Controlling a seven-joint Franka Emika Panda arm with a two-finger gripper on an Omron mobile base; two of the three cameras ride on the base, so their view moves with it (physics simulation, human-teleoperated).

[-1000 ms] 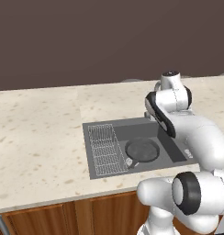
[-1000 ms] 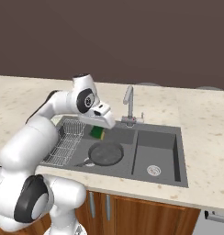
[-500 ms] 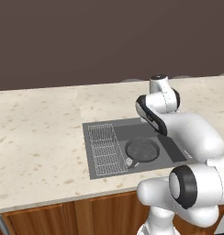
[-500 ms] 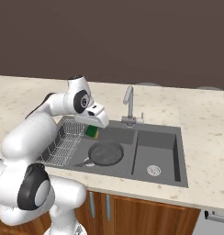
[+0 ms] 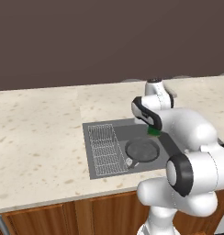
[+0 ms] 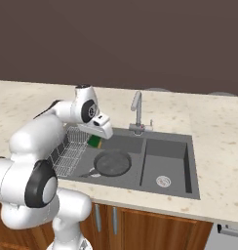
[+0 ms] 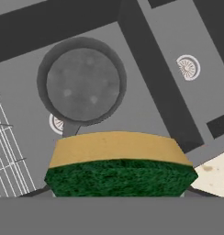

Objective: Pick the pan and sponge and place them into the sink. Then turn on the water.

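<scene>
From the left base view, the white arm reached over the sink [image 5: 98, 172], and a sliver of the green sponge [image 5: 154, 132] showed just under the hand, with the pan [image 5: 142, 150] lying in the basin below and a little nearer the camera than the claw, and the wire rack [image 5: 105, 149] beyond the pan to the left; half a second earlier the hand stood slightly further right, so it had drifted toward the rack side of the basin. From the right base view, the claw [image 6: 98, 138] hung above the left basin with the sponge [image 6: 94, 142] beneath it, the pan [image 6: 111, 163] lower and to the right of it, the faucet [image 6: 137, 112] off to its right and no water running; a second earlier the hand was nearer the faucet. From the hand view, the sponge [image 7: 119, 170] sat right at the claw, yellow edge up and green face toward the lens, and the claw appeared closed on it, though its tips were hidden; the pan [image 7: 81, 82] lay straight ahead on the basin floor. Judging by this, the pan was already placed, the sponge awaited release, and the water came last
</scene>
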